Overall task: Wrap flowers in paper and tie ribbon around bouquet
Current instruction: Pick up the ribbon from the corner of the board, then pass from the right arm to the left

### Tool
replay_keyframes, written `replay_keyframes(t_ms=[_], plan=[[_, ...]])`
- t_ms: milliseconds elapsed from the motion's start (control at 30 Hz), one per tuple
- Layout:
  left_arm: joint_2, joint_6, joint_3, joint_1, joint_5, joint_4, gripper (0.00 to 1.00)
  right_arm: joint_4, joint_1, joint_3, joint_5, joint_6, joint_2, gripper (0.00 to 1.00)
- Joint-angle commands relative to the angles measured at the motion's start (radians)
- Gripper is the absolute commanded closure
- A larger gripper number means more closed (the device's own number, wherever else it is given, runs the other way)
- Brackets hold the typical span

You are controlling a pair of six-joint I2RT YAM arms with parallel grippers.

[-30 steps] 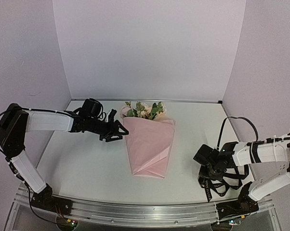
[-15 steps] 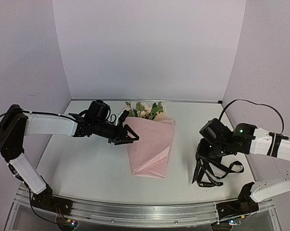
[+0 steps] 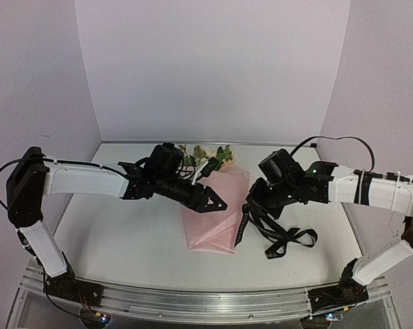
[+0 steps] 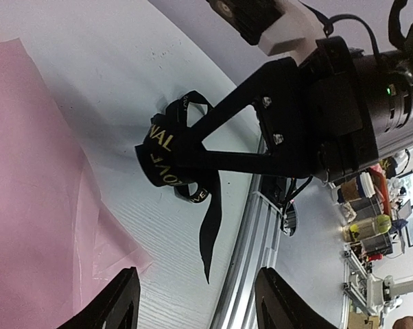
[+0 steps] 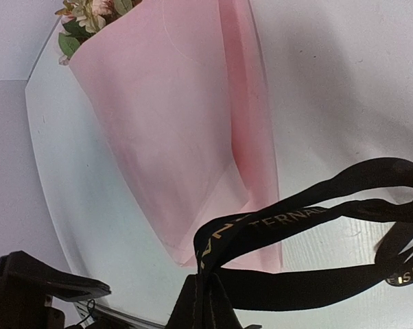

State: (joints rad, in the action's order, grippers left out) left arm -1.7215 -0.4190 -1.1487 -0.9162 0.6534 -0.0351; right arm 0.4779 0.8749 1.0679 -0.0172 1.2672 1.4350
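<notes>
Beside the right edge of the bouquet (image 3: 228,184), your right gripper (image 3: 251,199) has just arrived, jaws clamped on the ribbon (image 5: 296,219); your left gripper (image 3: 219,203) has moved over the paper (image 3: 206,229), jaws apart; tying can begin, I judge.

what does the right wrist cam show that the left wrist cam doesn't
Only the right wrist view: the flowers poking out of the top of the paper cone.
Only the left wrist view: the right gripper seen from outside, shut on the ribbon, and some clutter past the table edge.
Both: the pink paper, the black ribbon with gold lettering, and the white table.
</notes>
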Motion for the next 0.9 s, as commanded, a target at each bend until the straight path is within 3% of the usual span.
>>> replay_keyframes(t_ms=[0, 133, 433, 533, 667, 733, 867], plan=[[-0.052, 0.13, -0.078, -0.059, -0.08, 0.082, 0.41, -0.084, -0.001, 0.011, -0.053, 0.123, 0.023, 1.0], [-0.097, 0.171, -0.11, -0.112, -0.145, 0.113, 0.4, -0.114, -0.002, 0.003, -0.105, 0.181, 0.041, 1.0], [-0.147, 0.155, -0.137, -0.124, -0.146, 0.074, 0.43, -0.145, -0.01, -0.054, -0.139, 0.205, 0.021, 1.0], [-0.169, 0.142, -0.153, -0.125, -0.144, 0.078, 0.59, -0.146, -0.017, -0.073, -0.141, 0.188, 0.01, 1.0], [-0.179, 0.099, -0.151, -0.127, -0.157, 0.056, 0.93, -0.147, -0.021, -0.082, -0.152, 0.151, -0.002, 0.99], [-0.165, 0.072, -0.129, -0.127, -0.182, 0.032, 0.99, -0.146, -0.027, -0.099, -0.146, 0.125, -0.023, 0.96], [-0.115, 0.015, -0.069, -0.124, -0.237, -0.048, 1.0, -0.137, -0.041, -0.153, -0.102, 0.073, -0.087, 0.88]])
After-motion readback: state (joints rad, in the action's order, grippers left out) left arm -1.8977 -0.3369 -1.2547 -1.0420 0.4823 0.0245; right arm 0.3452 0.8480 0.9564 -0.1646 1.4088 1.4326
